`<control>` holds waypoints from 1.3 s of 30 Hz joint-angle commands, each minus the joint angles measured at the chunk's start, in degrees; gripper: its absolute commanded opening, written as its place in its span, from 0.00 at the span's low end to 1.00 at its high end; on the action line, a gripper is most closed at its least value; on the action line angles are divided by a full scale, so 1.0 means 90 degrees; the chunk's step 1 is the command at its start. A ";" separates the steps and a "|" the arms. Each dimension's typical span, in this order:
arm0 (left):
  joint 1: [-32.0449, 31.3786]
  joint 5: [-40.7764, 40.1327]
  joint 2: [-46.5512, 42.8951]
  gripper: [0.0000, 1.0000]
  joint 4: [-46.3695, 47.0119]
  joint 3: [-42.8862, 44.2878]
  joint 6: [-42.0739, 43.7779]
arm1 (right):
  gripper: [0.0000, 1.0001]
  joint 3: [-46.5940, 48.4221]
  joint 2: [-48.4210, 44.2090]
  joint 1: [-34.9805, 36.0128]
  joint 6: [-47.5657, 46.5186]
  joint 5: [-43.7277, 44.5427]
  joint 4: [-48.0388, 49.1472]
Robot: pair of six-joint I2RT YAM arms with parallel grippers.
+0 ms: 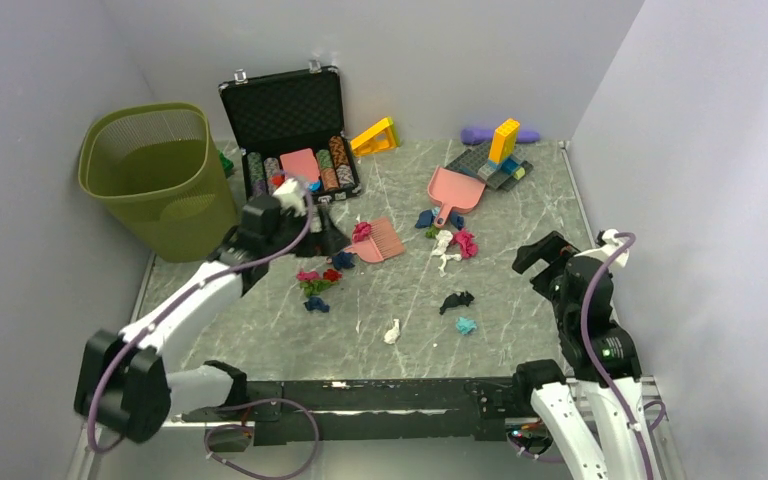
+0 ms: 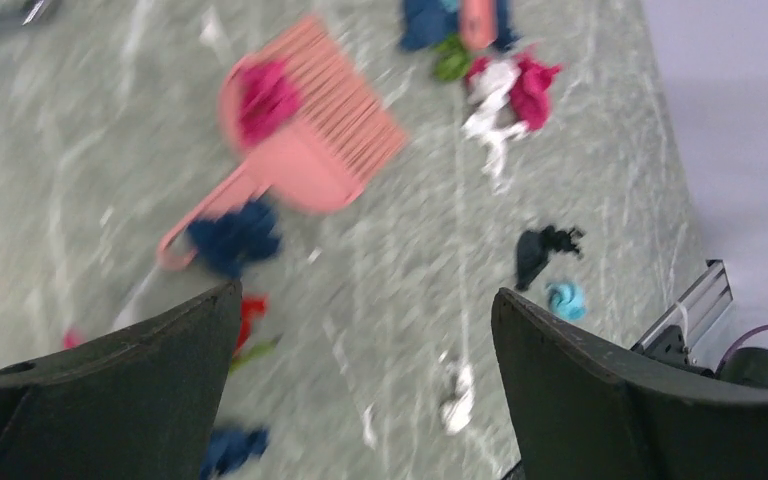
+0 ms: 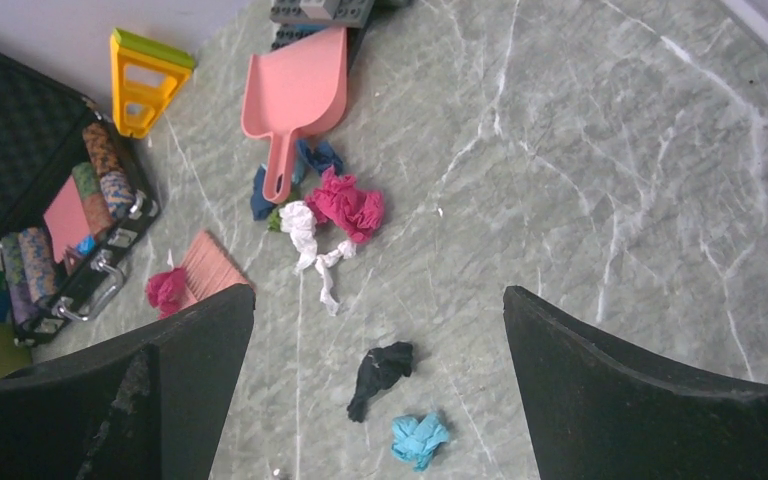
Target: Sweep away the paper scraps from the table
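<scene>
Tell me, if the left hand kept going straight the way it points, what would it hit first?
Most likely bare table, just short of the pink brush and beside a dark blue paper scrap. The left hand is open and tilted down; the blur leaves depth uncertain.

- We see a grey-green, marble-patterned table top (image 1: pixel 520 340) with thin white veins.
- We count crumpled paper scraps (image 3: pixel 345 203) in magenta, white, dark blue, black, teal, red and green.
- We note a salmon-pink plastic dustpan (image 3: pixel 295 85) and a pink-bristled hand brush (image 1: pixel 385 240).
- We see an olive-green mesh wastebasket (image 1: pixel 175 215).
- We see a black foam-lined case (image 1: pixel 285 110) holding striped poker chips (image 1: pixel 340 165).
</scene>
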 commanded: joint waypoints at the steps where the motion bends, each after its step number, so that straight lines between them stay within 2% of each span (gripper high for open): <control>1: -0.1008 -0.0730 0.1255 0.99 0.0125 0.1646 0.0713 | 1.00 -0.0047 0.0362 0.0002 -0.0166 -0.0267 0.0620; 3: -0.1346 -0.0906 0.2059 1.00 -0.0067 0.2426 0.0969 | 0.99 -0.0046 0.0493 0.0010 -0.0229 -0.0392 0.0767; 5: -0.1606 -0.1061 0.2850 0.94 -0.0291 0.3257 0.1290 | 0.99 -0.0023 0.0595 0.0006 -0.0299 -0.0472 0.0873; 9: -0.1982 -0.1370 0.4389 0.91 -0.0524 0.4785 0.1671 | 0.99 0.0095 0.0744 0.0002 -0.0480 -0.0401 0.0889; 20: -0.2373 -0.1226 0.6916 0.87 -0.0319 0.7405 0.1843 | 0.99 0.0054 0.0513 0.0016 -0.0611 -0.0519 0.0913; 26: -0.2512 -0.1221 0.8155 0.82 -0.0987 0.8920 0.1596 | 0.99 0.0071 0.0554 0.0023 -0.0616 -0.0523 0.0908; 32: -0.2521 -0.1133 0.8826 0.73 -0.1527 0.9701 0.1281 | 0.99 0.0062 0.0556 0.0033 -0.0614 -0.0527 0.0918; 39: -0.2516 -0.1032 0.8971 0.64 -0.1725 0.9704 0.1113 | 0.99 0.0053 0.0579 0.0044 -0.0594 -0.0559 0.0923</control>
